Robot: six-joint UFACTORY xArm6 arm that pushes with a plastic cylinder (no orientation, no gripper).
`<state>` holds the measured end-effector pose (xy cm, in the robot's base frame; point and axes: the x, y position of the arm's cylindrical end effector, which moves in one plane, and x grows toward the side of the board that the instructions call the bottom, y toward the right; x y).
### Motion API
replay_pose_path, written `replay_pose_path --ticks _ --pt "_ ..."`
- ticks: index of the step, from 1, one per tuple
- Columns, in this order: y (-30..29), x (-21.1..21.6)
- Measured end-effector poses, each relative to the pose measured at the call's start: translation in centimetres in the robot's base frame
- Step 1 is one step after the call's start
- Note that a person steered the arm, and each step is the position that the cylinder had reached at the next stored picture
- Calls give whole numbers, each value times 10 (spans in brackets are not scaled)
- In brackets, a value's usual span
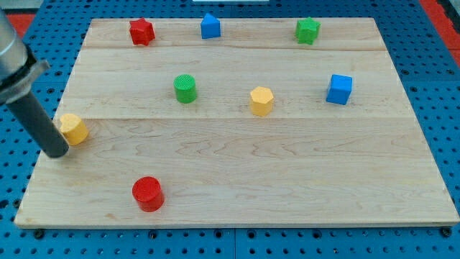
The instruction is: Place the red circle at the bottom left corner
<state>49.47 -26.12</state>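
The red circle (pixel 148 193) is a short red cylinder lying on the wooden board (pixel 287 173) near the view's bottom left, a little right of the corner. My tip (pixel 57 152) rests at the board's left edge, above and to the left of the red circle and well apart from it. The tip sits just below and left of a yellow block (pixel 73 129), close to touching it.
A red star-shaped block (pixel 141 32), a blue block (pixel 210 26) and a green block (pixel 307 30) line the view's top. A green cylinder (pixel 185 88), a yellow hexagon (pixel 261 101) and a blue cube (pixel 339 89) sit mid-board.
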Motion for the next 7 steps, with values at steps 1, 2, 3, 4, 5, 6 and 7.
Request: replay_pose_path --ticks 1,2,3,4,5,6,7 --pt "51 -56" --pt "68 -83" --pt "164 -52" --pt "227 17" --pt "205 81" --pt "122 75" --pt "132 55"
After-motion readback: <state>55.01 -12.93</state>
